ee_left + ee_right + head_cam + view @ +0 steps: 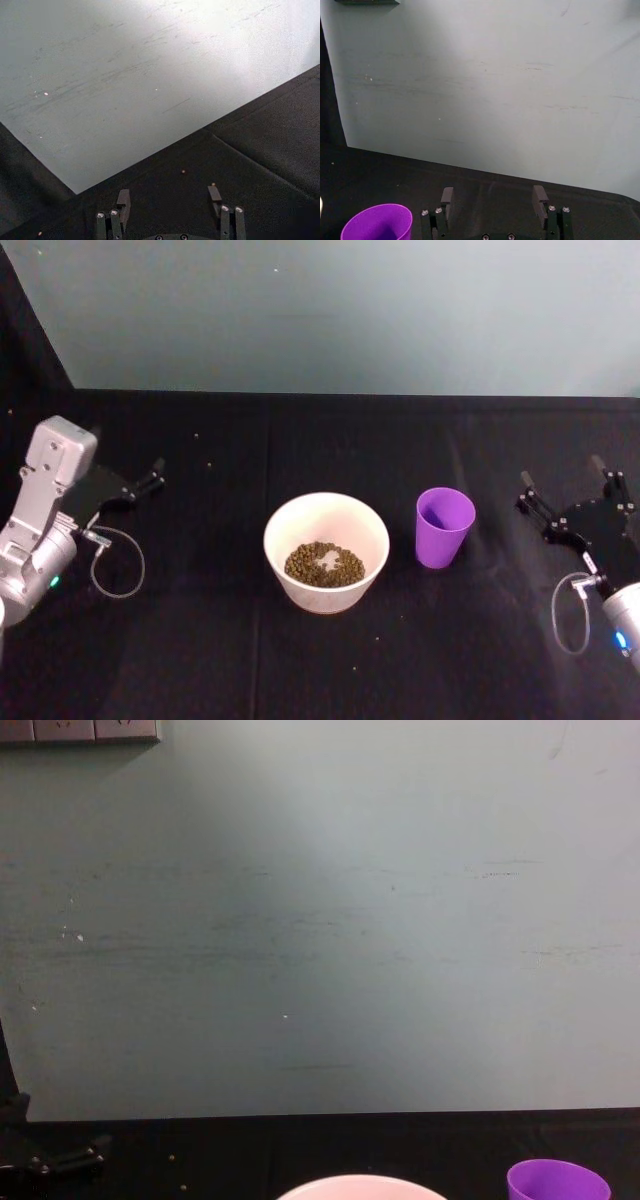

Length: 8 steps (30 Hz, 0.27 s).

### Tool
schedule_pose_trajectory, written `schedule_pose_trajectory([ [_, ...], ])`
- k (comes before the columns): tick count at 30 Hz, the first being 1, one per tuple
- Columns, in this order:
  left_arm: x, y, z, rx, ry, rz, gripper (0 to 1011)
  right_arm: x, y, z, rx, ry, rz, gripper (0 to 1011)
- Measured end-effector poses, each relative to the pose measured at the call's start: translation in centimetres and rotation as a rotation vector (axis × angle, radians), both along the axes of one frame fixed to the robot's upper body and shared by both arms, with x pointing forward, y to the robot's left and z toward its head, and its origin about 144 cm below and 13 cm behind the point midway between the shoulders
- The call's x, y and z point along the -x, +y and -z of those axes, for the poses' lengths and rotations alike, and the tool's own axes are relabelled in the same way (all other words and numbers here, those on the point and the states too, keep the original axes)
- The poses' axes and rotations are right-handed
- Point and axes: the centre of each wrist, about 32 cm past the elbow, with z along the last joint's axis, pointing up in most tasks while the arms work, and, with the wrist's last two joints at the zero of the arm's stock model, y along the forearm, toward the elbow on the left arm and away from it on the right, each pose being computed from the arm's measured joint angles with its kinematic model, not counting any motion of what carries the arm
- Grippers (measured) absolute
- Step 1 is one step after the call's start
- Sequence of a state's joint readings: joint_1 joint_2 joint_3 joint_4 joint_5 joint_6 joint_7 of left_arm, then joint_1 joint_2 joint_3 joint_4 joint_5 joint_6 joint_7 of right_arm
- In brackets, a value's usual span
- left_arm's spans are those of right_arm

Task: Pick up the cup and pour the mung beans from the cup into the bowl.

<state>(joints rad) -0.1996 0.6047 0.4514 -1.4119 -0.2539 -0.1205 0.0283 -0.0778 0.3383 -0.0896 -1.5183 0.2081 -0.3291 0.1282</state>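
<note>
The purple cup point(443, 526) stands upright on the black table, just right of the bowl point(282, 562); its rim also shows in the right wrist view point(377, 223) and the chest view point(557, 1182). Mung beans point(324, 564) lie in the bottom of the pale bowl, whose rim peeks into the chest view point(360, 1187). My right gripper point(567, 483) rests open to the right of the cup, apart from it, with nothing between its fingers point(446, 196). My left gripper point(155, 476) sits open at the far left, well away from the bowl, its fingers point(123, 199) empty.
A few stray beans point(209, 464) dot the black tablecloth point(330, 670). A pale grey-green wall point(320, 920) rises behind the table's far edge. Cables point(118, 562) loop from each wrist near the table.
</note>
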Motion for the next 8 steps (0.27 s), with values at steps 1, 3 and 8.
schedule_pose_trajectory([
  [1,0.00,0.00,0.00,0.000,0.000,0.000,1011,0.00,0.00,0.00,0.000,0.000,0.000,1003],
  [3,0.00,0.00,0.00,0.000,0.000,0.000,1011,0.01,0.00,0.00,0.000,0.000,0.000,1003],
  [8,0.00,0.00,0.00,0.000,0.000,0.000,1011,0.02,0.01,0.00,0.000,0.000,-0.001,1002],
])
